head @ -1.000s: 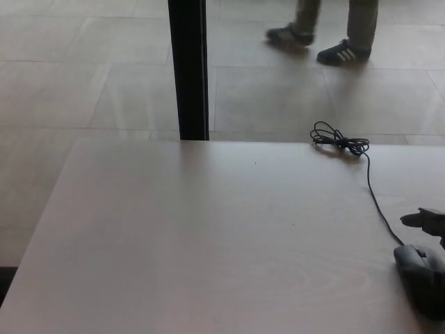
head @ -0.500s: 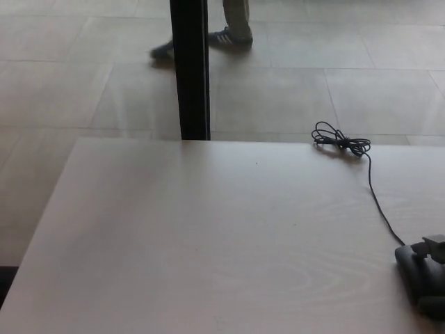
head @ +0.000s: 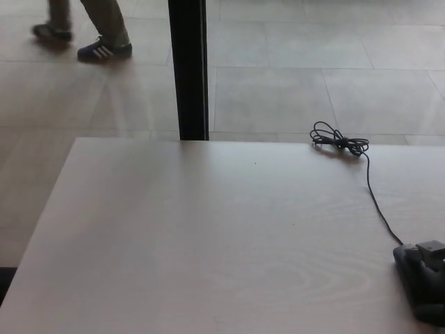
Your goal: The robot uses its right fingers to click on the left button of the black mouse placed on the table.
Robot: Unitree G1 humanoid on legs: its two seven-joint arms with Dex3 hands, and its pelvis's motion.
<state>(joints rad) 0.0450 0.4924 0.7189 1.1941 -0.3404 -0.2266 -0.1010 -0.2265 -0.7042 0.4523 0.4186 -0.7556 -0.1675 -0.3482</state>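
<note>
The person's legs (head: 90, 31) have walked from behind the black post (head: 188, 69) to the far left, while the right hand (head: 430, 259), grip unclear, rests on the black mouse (head: 416, 278) at the tabletop's (head: 208, 243) near right edge.

Black mouse (head: 411, 268) at the lower right corner, largely covered by the right hand (head: 430, 282); the hand is cut off by the right edge, its finger posture indistinct. Person's legs (head: 87, 17) cropped by the top edge. Table (head: 208, 236) cut off at bottom and right.
</note>
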